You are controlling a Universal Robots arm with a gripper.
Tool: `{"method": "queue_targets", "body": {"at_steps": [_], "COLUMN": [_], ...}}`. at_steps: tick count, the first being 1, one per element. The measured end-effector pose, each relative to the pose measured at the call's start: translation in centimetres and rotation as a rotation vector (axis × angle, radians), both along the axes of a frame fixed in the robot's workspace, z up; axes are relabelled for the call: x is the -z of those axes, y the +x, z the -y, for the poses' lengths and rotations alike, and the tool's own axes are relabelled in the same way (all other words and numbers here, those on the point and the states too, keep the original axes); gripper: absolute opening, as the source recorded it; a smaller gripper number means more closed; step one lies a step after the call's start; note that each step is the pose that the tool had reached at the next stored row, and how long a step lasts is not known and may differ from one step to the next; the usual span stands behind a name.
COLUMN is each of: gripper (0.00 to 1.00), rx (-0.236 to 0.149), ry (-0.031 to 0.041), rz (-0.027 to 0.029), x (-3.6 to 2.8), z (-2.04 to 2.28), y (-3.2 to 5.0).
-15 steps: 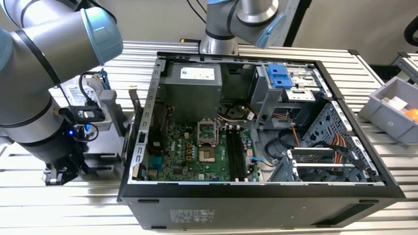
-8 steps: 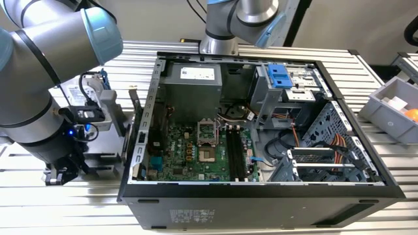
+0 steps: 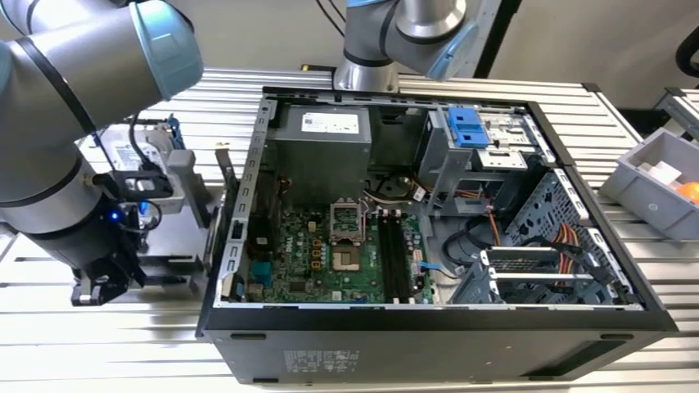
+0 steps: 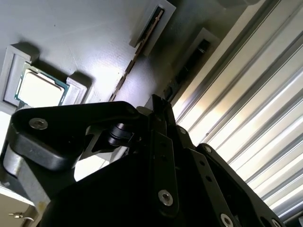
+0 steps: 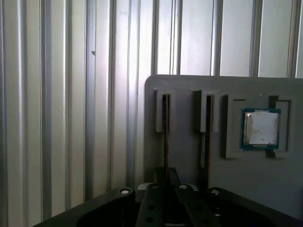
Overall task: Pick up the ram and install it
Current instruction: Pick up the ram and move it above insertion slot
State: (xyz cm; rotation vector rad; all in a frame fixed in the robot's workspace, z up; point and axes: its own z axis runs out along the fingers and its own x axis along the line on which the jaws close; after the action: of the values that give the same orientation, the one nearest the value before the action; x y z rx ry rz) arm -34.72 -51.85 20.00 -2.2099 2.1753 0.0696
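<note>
The ram [image 5: 165, 127] stands on edge in a slot of a grey holder [image 5: 189, 85], a thin dark strip with a brownish edge [image 4: 142, 47]. My gripper [image 5: 166, 172] is down low at it with the two fingers together and in line with the stick. From the second wrist view the gripper [image 4: 158, 101] sits right at that stick, and I cannot tell whether they touch. The holder [image 3: 175, 168] stands on the table at the exterior view's left of the open computer case [image 3: 437, 327]. The black memory slots [image 3: 395, 254] lie on the green motherboard inside the case.
A second stick [image 5: 207, 132] stands in the neighbouring slot, and a small square silver chip [image 5: 260, 127] sits in a recess beside it. Another arm's base [image 3: 366, 74] rises behind the case. A grey bin [image 3: 656, 176] stands at the exterior view's right on the ribbed metal table [image 3: 131, 344].
</note>
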Motion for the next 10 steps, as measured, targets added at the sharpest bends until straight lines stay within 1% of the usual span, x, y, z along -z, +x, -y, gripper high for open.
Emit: {"method": "queue_targets", "body": {"at_steps": [3, 7, 10], "gripper": [0.00, 0.00, 0.00], "rx": [0.000, 0.000, 0.000], "ry": [0.0000, -0.0001, 0.0000], "rz": [0.0001, 0.0000, 0.0001], "x": [-0.53, -1.08, -1.67], "z": [-0.01, -0.01, -0.02], "y": [-0.02, -0.03, -0.03]}}
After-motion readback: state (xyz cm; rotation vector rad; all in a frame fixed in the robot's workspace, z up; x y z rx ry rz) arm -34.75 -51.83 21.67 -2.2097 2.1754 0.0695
